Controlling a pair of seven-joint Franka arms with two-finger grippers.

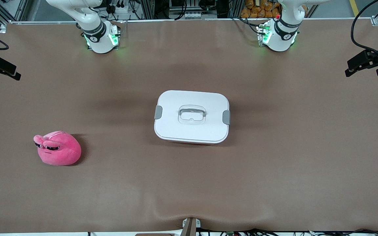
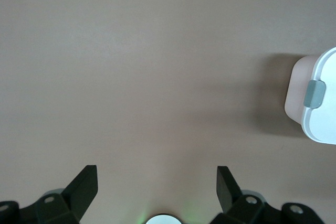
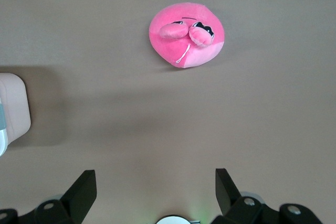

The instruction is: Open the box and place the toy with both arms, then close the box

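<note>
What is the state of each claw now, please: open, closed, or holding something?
Left claw: open, holding nothing, over bare table beside the box.
Right claw: open, holding nothing, over bare table near the toy.

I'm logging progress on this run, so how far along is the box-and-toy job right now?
Nothing looks done yet. The box sits mid-table with its white lid on. The toy lies on the table toward the right arm's end, nearer the front camera than the box. Nothing is in hand: the left gripper and right gripper are both open over bare table. Opening, placing and closing all remain.
</note>
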